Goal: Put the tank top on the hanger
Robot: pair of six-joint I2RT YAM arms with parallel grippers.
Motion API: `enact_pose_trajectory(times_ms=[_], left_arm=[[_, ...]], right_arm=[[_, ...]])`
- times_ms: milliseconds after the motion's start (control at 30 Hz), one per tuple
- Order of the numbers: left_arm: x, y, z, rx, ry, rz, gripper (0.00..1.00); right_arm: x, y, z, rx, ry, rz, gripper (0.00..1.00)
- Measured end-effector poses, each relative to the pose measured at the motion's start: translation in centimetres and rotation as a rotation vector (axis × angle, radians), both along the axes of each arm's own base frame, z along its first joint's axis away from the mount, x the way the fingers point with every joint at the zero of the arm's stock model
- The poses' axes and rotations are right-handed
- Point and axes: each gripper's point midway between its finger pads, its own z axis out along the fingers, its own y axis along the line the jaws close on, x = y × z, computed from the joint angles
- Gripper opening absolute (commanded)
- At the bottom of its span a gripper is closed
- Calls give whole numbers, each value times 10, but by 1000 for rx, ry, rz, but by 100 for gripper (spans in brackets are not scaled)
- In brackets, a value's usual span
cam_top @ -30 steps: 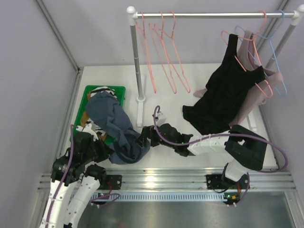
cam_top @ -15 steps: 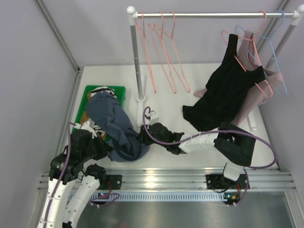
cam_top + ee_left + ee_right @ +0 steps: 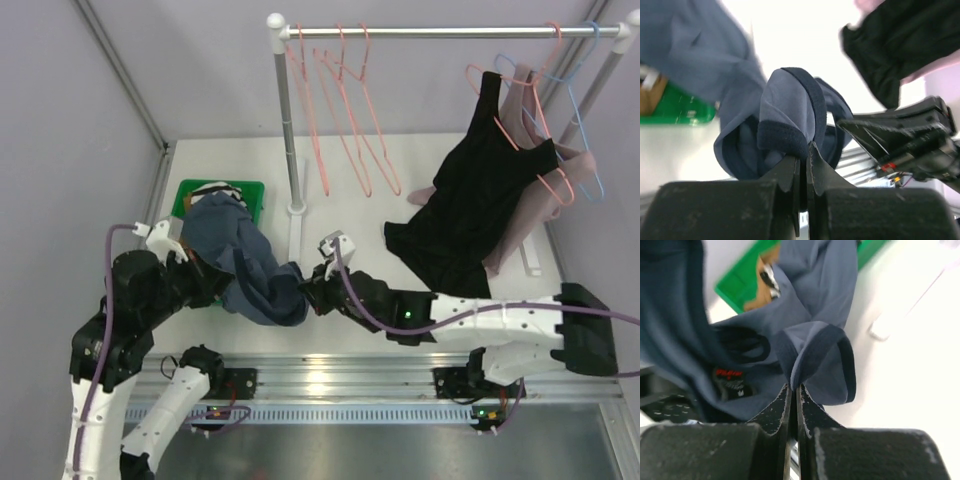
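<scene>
The slate-blue tank top (image 3: 243, 262) is bunched at the table's front left, its far end draped over a green tray (image 3: 252, 190). From the left, my left gripper (image 3: 216, 284) is shut on a dark-edged fold of the tank top (image 3: 785, 107); the left wrist view shows that gripper (image 3: 804, 152) pinching the hem. From the right, my right gripper (image 3: 306, 291) is shut on another banded fold. The right wrist view shows it (image 3: 793, 388) clamping the tank top (image 3: 815, 305). Several salmon-pink hangers (image 3: 345, 110) hang on the rail's left part, away from both grippers.
A black top (image 3: 470, 200) and a mauve top (image 3: 545, 215) hang on hangers at the rail's right end, beside a light-blue hanger (image 3: 592, 160). The rack's white post (image 3: 288, 130) stands just behind the tank top. The tray holds other items (image 3: 765, 275).
The right gripper has shut on a fold of the tank top and its arm has risen well above the table. The left arm has risen, and the bunch has shifted slightly away from me.
</scene>
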Motion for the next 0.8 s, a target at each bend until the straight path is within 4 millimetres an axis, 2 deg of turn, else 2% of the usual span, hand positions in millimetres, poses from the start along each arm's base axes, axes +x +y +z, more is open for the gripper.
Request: enact_pose_trajectory(times_ms=[100,200,300,533,633,800], left_arm=[[11,-8,39,-30,-99,-37,0],[25,-18,86,-66,-215,-77,0],[38,-29,139,-105,-343,-121,0],[60,-52,276,-203,-681,-225,0],[66,-59,317,-245,-791,-253,0],[73,-67,366,-309,-924,-289,0]], right_arm=[[-4,-16,54,70,-70,-16,0],[-5,-33,110,145,-135,-37,0],[-4,-53,163,203,-201,-62,0],[4,-104,274,292,-362,-146,0],[5,-126,322,337,-430,-182,0],[7,-164,392,392,-542,-248,0]])
